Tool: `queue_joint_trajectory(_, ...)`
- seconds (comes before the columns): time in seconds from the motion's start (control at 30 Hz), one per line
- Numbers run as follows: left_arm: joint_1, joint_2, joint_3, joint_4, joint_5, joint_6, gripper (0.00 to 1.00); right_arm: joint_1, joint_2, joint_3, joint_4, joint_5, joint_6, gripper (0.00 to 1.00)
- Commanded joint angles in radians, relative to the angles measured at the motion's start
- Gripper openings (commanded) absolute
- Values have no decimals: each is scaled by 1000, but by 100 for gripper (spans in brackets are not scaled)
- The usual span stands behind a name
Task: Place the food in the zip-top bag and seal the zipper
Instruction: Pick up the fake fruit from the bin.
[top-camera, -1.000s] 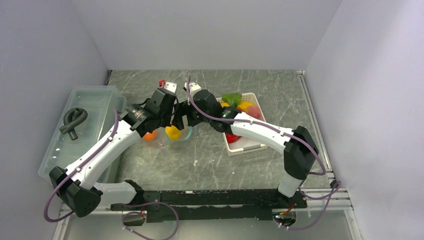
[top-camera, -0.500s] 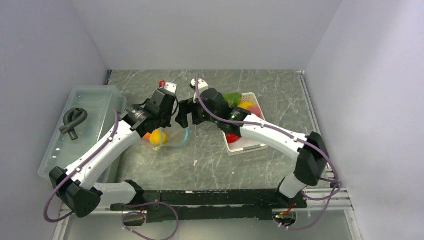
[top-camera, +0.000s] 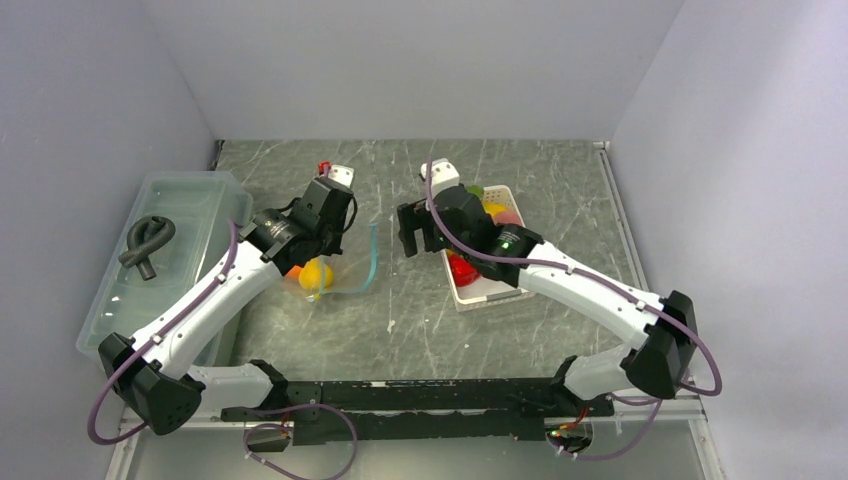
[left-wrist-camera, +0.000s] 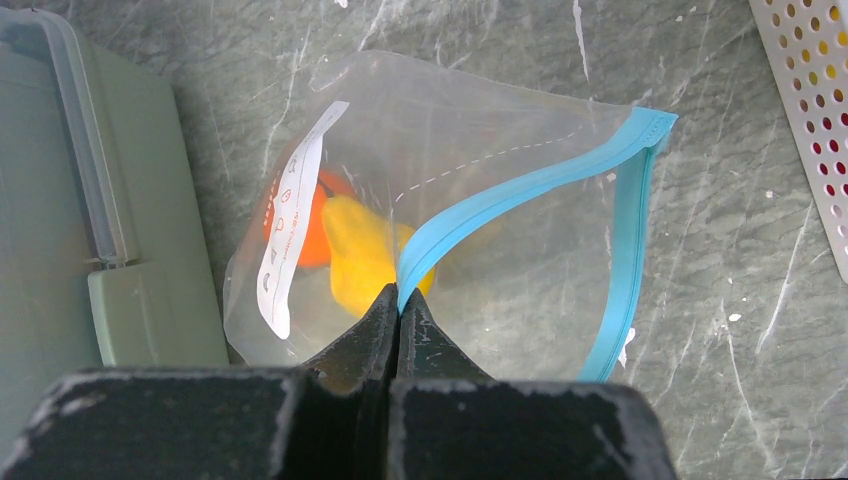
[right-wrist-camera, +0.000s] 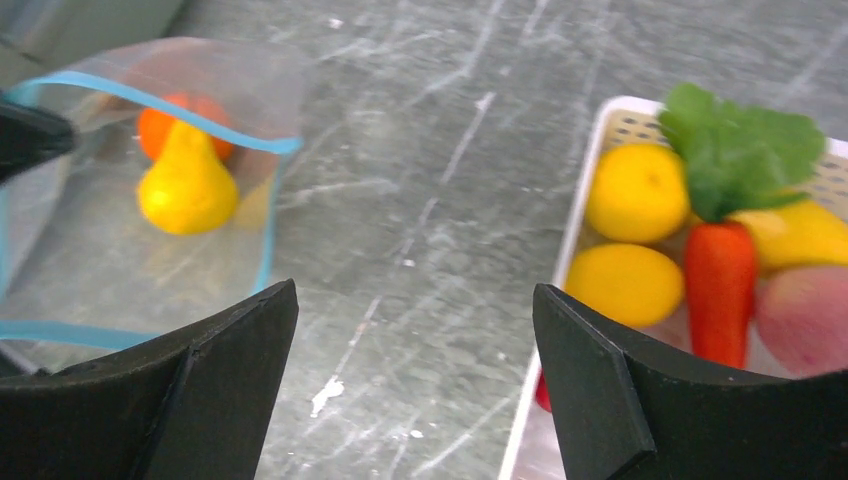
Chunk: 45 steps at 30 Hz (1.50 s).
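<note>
The clear zip-top bag lies open on the table with a yellow pear-shaped fruit and an orange fruit inside; it also shows in the top view and the right wrist view. My left gripper is shut on the teal-blue zipper and holds the mouth up. My right gripper is open and empty over bare table between the bag and the white basket. In the basket lie yellow fruits, an orange carrot and a green leafy piece.
A large translucent lidded bin with a dark hose on it stands at the left, close to the bag. The basket sits right of centre. Grey walls close in the back and both sides.
My right gripper has let the yellow fruit drop into the bag and drawn back to the right toward the basket, open. The left gripper stays shut on the zipper.
</note>
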Motion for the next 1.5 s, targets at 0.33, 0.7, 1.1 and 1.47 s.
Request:
queue_joint_trajectory(0.33,2,-17,2,24,-14,4,0,-202,-87,-103,-116,190,-100,94)
queue_joint_trajectory(0.7,3,-15,1,24,-13,6,0,-345,36,-97,-133,270,-83,95)
queue_joint_trajectory(1.1,2,-8,1,21,-14,5,0,-439,217,-36,-106,293,-60,94)
queue_joint_trajectory(1.47,4,-7,-1,21,-16,5,0,-468,295,-2,-76,281,-45,92)
